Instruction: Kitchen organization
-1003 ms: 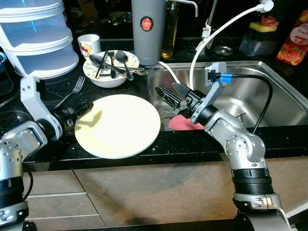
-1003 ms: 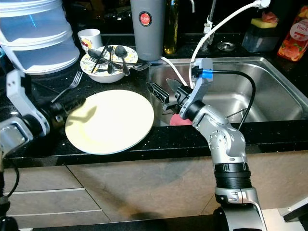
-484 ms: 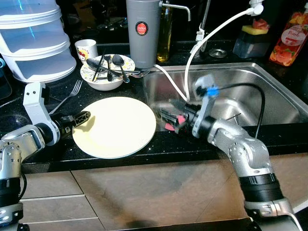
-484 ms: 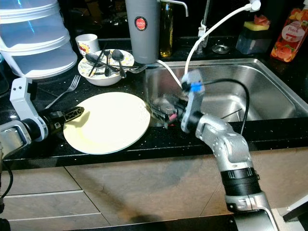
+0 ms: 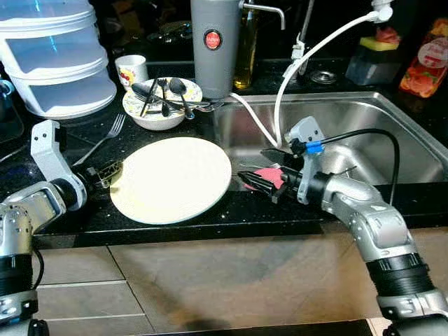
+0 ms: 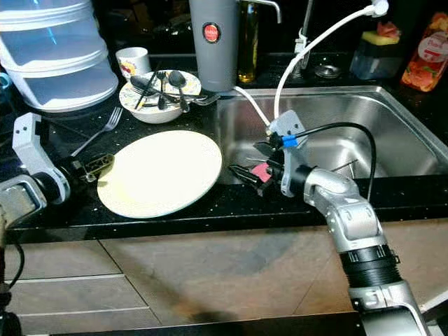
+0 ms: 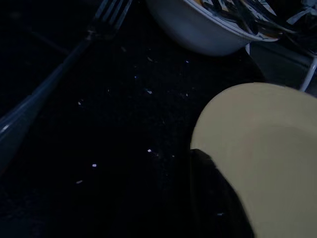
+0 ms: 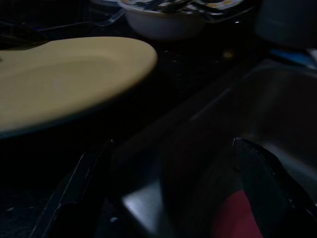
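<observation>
While the robot faced the black countertop [image 5: 175, 227], a large pale yellow plate [image 5: 171, 178] lay flat on it, just to the left of the stainless steel sink [image 5: 364, 133]. The left gripper [image 5: 106, 173] rested low at the plate's left rim; one dark finger [image 7: 213, 198] lay over the plate's edge in the left wrist view, but whether its fingers were spread or closed could not be told. The right gripper [image 5: 260, 180] hovered at the sink's front left corner, just right of the plate, its two black fingers [image 8: 79, 188] spread wide and holding nothing. A pink sponge [image 5: 269, 175] lay in the sink directly behind that gripper, seen between the spread fingers in the right wrist view.

Behind the plate stood a patterned bowl [image 5: 162, 105] holding spoons and other cutlery [image 5: 168, 91], with a small printed cup [image 5: 130, 68] just beyond it. A fork [image 5: 105, 136] lay on the counter between the bowl and the left arm. Well to the plate's far left sat a stacked translucent container [image 5: 56, 56]. A tall grey flask [image 5: 215, 45] with a red badge stood behind the plate beside the sink's rear left corner, and a white hose [image 5: 308, 56] curved down into the basin. At the sink's far right stood a red-labelled bottle [image 5: 427, 59].
</observation>
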